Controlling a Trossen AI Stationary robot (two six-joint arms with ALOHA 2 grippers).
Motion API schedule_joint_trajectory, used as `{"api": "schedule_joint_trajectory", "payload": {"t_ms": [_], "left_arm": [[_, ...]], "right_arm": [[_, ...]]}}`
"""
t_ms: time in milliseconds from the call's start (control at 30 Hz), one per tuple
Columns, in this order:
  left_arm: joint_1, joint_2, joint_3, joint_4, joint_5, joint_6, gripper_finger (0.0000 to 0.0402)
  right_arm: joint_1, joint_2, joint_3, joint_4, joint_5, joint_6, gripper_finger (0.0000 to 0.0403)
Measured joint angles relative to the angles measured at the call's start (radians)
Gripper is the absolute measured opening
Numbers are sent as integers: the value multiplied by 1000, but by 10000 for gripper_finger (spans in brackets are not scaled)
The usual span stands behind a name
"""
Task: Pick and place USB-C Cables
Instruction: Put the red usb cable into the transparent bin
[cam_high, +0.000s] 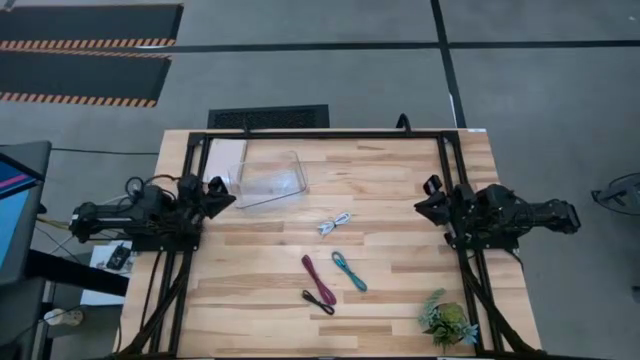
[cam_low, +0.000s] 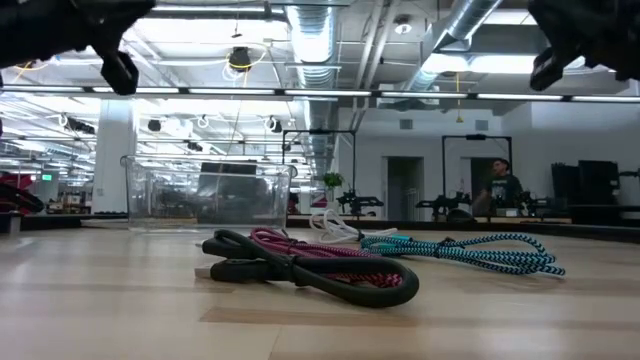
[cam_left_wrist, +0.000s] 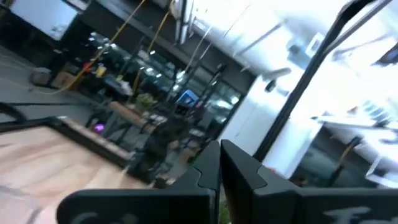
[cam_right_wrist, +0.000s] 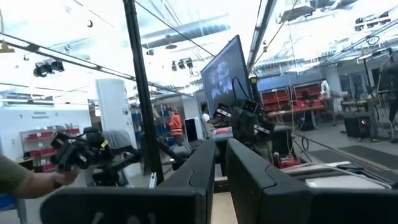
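- On the tabletop (cam_high: 260, 300), mid-front: white cable (cam_high: 335, 223), maroon cable (cam_high: 315, 273), teal cable (cam_high: 349, 270), black cable (cam_high: 318, 300), all loose.
- Probably light and floppy, so I'd pinch mid-bundle.
- Left gripper (cam_left_wrist: 219, 163) and right gripper (cam_right_wrist: 221, 163) parked high at the sides, fingers nearly together, empty.
- Only the high view shows the cables' spacing; the low view stacks them in front of the clear bin (cam_low: 205, 193).

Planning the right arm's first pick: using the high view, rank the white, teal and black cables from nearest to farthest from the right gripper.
From the right gripper, at the table's right side:
1. White cable, mid-table, nearest.
2. Teal cable, further toward the front edge.
3. Black cable, farthest, front and further left.
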Motion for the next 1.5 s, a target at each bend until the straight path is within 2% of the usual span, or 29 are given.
{"api": "schedule_joint_trajectory", "payload": {"t_ms": [200,433,733,900,1100,1267,1400,1500], "left_arm": [[0,0,11,105,10,-23,0],[0,0,12,80,-1,-6,0],[0,0,12,43,-99,-14,0],[0,0,12,47,-103,-63,0],[0,0,12,54,-203,-16,4],[0,0,44,81,-158,37,49],[0,44,138,-15,-141,86,102],[0,137,235,-114,-98,100,135]], "right_arm": [[1,0,27,7,2,99,68],[1,2,29,-18,2,175,68],[1,2,31,-12,3,177,68],[1,2,32,-13,3,185,68],[-1,2,32,-13,3,179,68],[3,2,33,48,3,202,68],[-1,2,37,109,24,192,68],[-9,2,64,56,67,145,68]]}}
